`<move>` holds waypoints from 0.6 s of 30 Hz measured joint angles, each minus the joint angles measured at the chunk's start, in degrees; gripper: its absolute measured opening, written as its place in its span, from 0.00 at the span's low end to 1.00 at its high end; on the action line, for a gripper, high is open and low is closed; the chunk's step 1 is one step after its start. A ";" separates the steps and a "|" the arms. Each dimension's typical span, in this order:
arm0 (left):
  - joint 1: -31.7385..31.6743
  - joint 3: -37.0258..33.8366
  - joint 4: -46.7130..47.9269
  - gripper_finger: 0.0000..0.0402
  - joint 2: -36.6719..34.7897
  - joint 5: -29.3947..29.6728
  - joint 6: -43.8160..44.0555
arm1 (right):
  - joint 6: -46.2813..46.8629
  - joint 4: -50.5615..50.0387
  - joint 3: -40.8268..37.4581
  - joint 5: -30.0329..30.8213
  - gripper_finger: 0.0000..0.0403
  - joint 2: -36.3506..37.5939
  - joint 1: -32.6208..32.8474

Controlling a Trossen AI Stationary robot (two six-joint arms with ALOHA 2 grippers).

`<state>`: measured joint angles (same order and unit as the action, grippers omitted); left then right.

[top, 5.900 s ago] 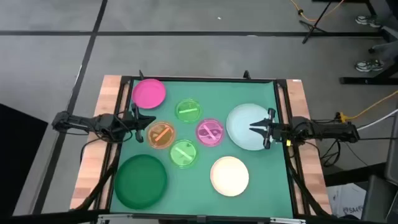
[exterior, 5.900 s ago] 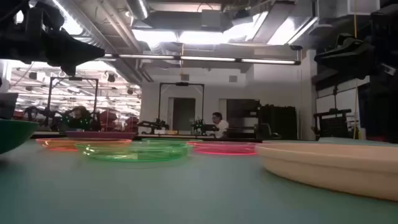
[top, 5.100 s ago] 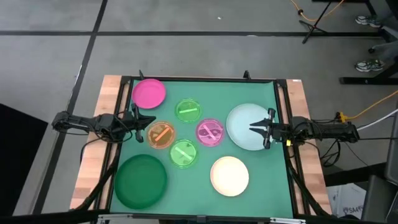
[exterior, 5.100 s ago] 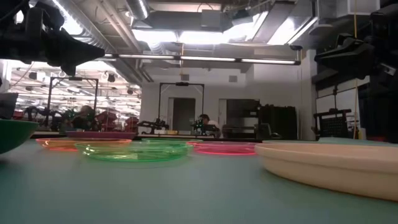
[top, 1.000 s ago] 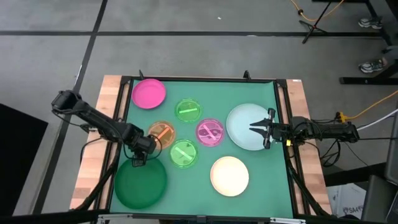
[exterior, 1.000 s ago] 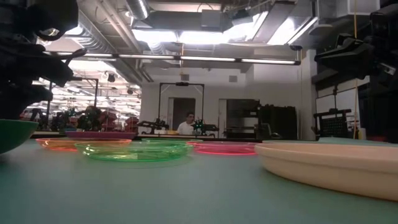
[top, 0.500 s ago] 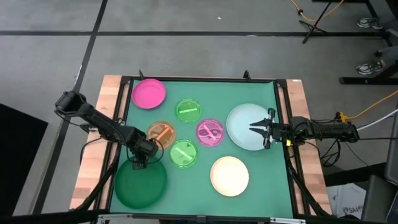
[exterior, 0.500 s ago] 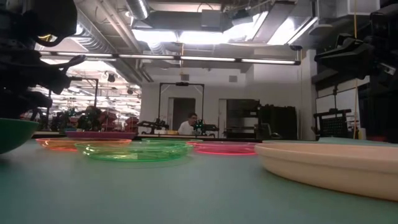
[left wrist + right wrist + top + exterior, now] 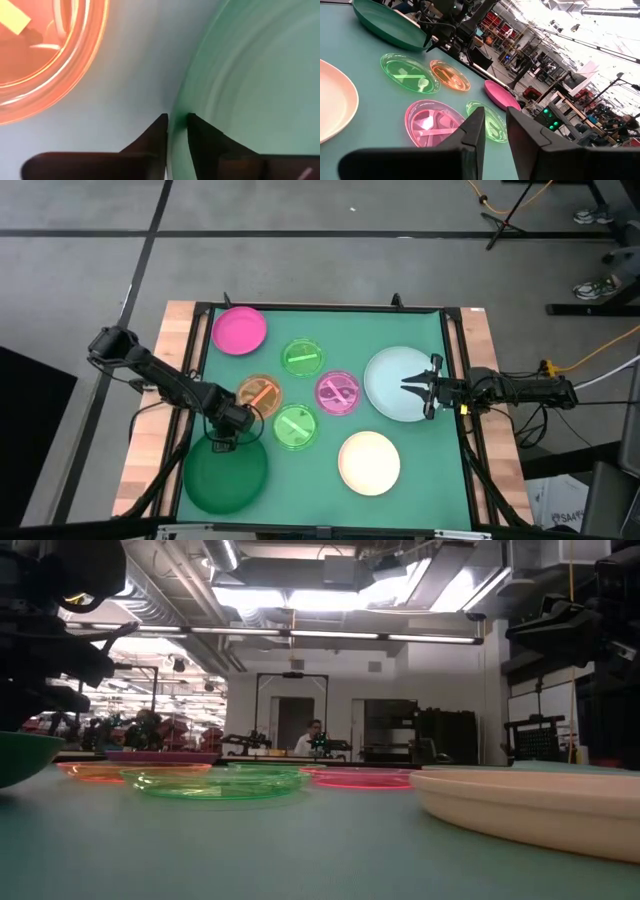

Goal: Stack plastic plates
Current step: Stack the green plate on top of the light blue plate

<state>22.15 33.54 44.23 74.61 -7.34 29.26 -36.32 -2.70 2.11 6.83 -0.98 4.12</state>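
At the near left of the table, the left gripper [image 9: 226,443] has its two dark fingers nipped on the far rim of the dark green plate [image 9: 226,474], one inside and one outside: the first pick seems under way. A lift and carry to another large plate likely follows. Its rim looks thin, smooth, slippery plastic. Beside it lies the translucent orange plate [image 9: 259,395]. The right gripper [image 9: 427,388], slightly parted and empty, waits over the pale blue plate [image 9: 388,384].

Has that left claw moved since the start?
Yes. The left gripper went from beside the orange plate to the dark green plate, its fingers now astride the rim.
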 joint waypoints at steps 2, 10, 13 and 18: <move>0.00 0.02 -0.07 0.11 -0.02 -0.26 0.04 | 0.01 0.00 -0.01 0.00 0.19 -0.01 0.00; 0.00 0.08 -2.48 0.05 -0.48 -4.49 0.15 | 0.00 0.02 0.00 0.00 0.19 0.00 -0.01; -0.04 1.15 -2.75 0.05 -0.46 -5.03 0.12 | 0.01 0.02 0.00 0.00 0.19 -0.01 0.00; -1.11 5.68 -2.98 0.05 -0.43 -4.77 -1.16 | 0.00 0.04 0.00 0.00 0.19 -0.01 0.00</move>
<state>21.04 39.22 41.25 74.18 -12.11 28.09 -36.32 -2.66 2.11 6.83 -0.99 4.12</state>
